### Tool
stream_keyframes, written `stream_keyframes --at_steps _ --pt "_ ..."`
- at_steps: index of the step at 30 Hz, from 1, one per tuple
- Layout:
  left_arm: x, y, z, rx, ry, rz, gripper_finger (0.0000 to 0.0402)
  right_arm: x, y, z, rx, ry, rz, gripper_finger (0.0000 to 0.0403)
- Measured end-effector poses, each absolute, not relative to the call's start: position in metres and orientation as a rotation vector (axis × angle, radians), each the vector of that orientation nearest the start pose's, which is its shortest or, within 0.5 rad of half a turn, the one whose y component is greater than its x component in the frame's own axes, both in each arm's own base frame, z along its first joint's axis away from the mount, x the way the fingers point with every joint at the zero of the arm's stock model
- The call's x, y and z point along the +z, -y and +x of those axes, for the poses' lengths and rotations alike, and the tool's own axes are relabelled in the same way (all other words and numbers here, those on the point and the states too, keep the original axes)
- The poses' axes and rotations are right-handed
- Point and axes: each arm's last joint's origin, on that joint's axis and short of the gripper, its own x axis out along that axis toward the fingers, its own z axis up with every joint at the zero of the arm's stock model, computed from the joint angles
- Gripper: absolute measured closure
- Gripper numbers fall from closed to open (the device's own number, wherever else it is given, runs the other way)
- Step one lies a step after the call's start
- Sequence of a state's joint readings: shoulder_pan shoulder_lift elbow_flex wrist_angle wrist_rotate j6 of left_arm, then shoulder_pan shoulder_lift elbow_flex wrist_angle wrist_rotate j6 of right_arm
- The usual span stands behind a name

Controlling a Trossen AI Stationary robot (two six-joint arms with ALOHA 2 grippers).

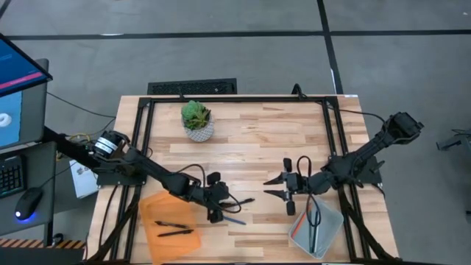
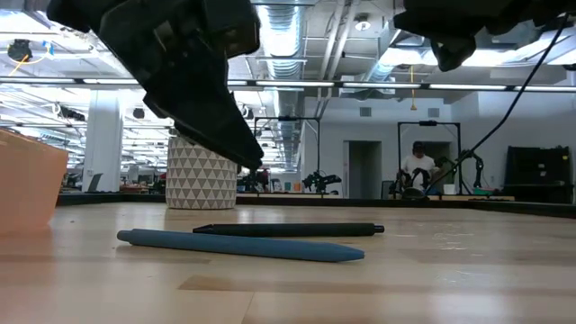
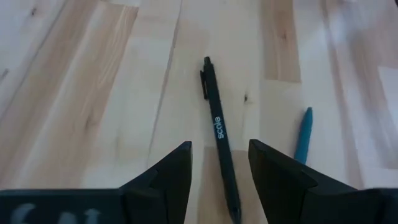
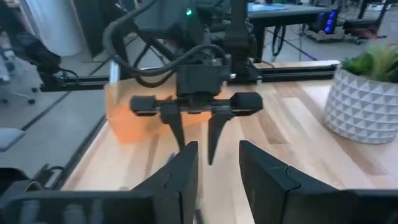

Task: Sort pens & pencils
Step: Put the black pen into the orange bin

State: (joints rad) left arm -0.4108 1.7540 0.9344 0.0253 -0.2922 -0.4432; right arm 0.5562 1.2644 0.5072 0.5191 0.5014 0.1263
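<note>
1. Lying nearest the front edge of the table [image 1: 250,140] are two trays: an orange tray [image 1: 171,226] on the left holding two black pens [image 1: 174,228], and a grey tray [image 1: 318,227] on the right holding dark and reddish sticks, too small to tell apart.
2. Just beyond the orange tray, the left gripper [image 1: 218,204] hangs low over a black pen [image 3: 219,134] on the bare wood, its fingers [image 3: 168,180] spread apart with the pen's body running between them, nothing gripped.
3. A blue pen [image 3: 303,135] lies just beside the black one; in the low view the blue pen [image 2: 241,246] sits in front of the black pen [image 2: 288,229], both flat on the table and nearly parallel.
4. The right gripper [image 1: 283,187] is held above the wood just past the grey tray, pointing toward the left gripper; its fingers [image 4: 180,180] stand apart and nothing shows between them.
5. From the right wrist view, the left gripper [image 4: 196,134] is seen head-on, its two fingers pointing down, with the orange tray [image 4: 124,118] behind it.
6. Farther back, a small plant in a patterned white pot [image 1: 197,122] stands on the table, well apart from both grippers.
7. Beyond the table, a person [image 2: 416,167] is in the room's far background.
</note>
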Motion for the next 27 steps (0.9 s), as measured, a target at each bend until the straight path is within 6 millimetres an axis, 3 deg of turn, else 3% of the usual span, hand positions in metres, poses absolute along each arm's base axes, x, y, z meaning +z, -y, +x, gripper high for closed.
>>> stream_keyframes --at_steps 7,19,27 --pt "0.155 0.131 0.319 0.132 -0.75 -0.22 0.0251 0.209 -0.125 0.218 0.061 -0.202 0.013 0.027" --pt "0.136 0.131 0.324 0.177 -0.767 -0.23 0.0251 0.21 -0.125 0.218 0.059 -0.197 0.042 0.0269" --pt "0.11 0.137 0.334 0.115 -0.786 -0.283 0.0251 0.21 -0.125 0.218 0.06 -0.196 0.038 0.0269"
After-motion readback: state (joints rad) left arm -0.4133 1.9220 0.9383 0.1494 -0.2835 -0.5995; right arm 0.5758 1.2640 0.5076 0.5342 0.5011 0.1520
